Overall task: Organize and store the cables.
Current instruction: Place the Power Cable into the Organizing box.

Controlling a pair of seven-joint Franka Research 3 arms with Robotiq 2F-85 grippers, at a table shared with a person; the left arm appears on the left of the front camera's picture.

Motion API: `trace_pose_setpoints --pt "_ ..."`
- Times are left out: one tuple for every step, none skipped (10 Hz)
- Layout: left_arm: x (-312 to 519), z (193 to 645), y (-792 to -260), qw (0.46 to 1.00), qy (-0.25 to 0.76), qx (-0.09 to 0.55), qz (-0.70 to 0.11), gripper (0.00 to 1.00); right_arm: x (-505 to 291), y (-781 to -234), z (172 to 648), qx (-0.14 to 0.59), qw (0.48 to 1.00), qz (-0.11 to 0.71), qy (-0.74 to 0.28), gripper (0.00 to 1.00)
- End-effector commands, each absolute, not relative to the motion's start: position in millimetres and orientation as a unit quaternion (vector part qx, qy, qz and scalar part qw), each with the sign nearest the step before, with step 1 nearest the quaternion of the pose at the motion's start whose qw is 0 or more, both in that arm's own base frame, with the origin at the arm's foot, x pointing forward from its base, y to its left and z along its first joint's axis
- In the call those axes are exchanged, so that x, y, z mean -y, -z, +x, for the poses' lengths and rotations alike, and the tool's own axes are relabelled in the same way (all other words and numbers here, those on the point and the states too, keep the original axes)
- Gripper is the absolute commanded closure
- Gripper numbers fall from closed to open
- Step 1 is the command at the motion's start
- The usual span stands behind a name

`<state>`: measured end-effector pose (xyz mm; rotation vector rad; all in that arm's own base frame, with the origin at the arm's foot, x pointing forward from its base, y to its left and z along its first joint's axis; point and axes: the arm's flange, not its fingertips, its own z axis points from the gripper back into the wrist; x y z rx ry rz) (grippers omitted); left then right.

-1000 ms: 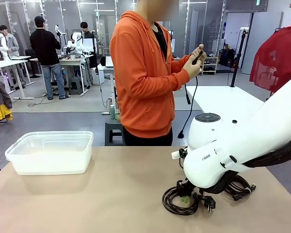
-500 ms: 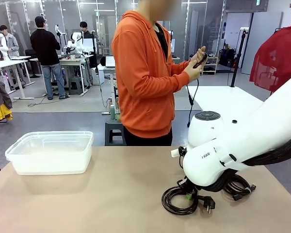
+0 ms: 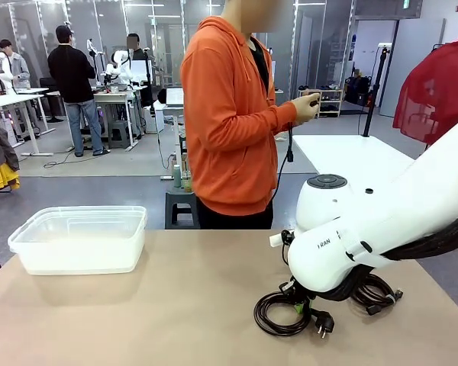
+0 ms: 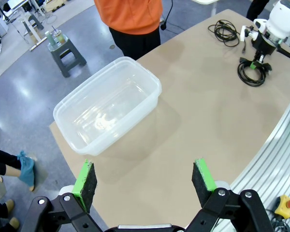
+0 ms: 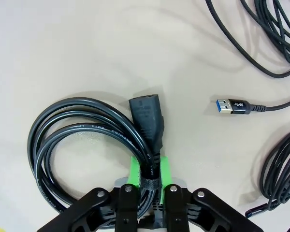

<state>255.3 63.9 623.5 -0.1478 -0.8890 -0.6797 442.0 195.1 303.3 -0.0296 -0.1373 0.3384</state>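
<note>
My right gripper [image 5: 148, 175] is shut on a coiled black power cable [image 5: 82, 130], pinching its strands just below the black socket plug [image 5: 147, 113]. From the front, that coil [image 3: 278, 314] lies on the table under the right gripper [image 3: 296, 302], with its plug [image 3: 321, 326] beside it. A second coil [image 3: 378, 293] sits behind the arm. A USB plug [image 5: 234, 105] and more cable loops [image 5: 263, 34] lie nearby. My left gripper [image 4: 144, 178] hangs open high above the table with nothing in it. The person across the table holds another cable [image 3: 288, 149] in both hands.
A clear plastic bin [image 3: 30, 236] stands with nothing in it at the table's left side; in the left wrist view the bin [image 4: 150, 82] lies ahead of the open fingers. Bare tan tabletop lies between the bin and the cables. The person in orange stands at the far edge.
The right gripper tightened on the coil, and the coil shifted slightly left. The person drew the hanging cable up.
</note>
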Motion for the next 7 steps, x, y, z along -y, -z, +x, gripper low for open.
trace_pose_setpoints --pt "-64.9 255.2 -623.5 0.843 0.327 0.422 -0.067 0.0 -194.0 -322.0 440.2 0.073 0.984 -0.005 -0.165 1.0" --pt "-64.9 255.2 -623.5 0.843 0.327 0.422 -0.067 0.0 -189.7 -338.7 442.3 0.073 0.983 -0.02 -0.164 1.0" --pt "-64.9 255.2 -623.5 0.843 0.327 0.422 -0.067 0.0 -187.8 -356.4 447.6 0.07 0.985 -0.004 -0.16 1.0" --pt "-64.9 255.2 -623.5 0.843 0.327 0.422 -0.067 0.0 -190.2 -372.3 453.2 0.067 0.985 0.003 -0.157 1.0" --pt "-64.9 255.2 -623.5 0.843 0.327 0.422 -0.067 0.0 -197.9 -387.0 458.5 0.065 0.987 0.014 -0.145 1.0" --pt "-64.9 255.2 -623.5 0.843 0.327 0.422 -0.067 0.0 -211.5 -398.6 462.7 0.073 0.987 0.003 -0.143 1.0" --pt "-64.9 255.2 -623.5 0.843 0.327 0.422 -0.067 0.0 -226.5 -405.5 466.0 0.073 0.988 -0.003 -0.135 1.0"
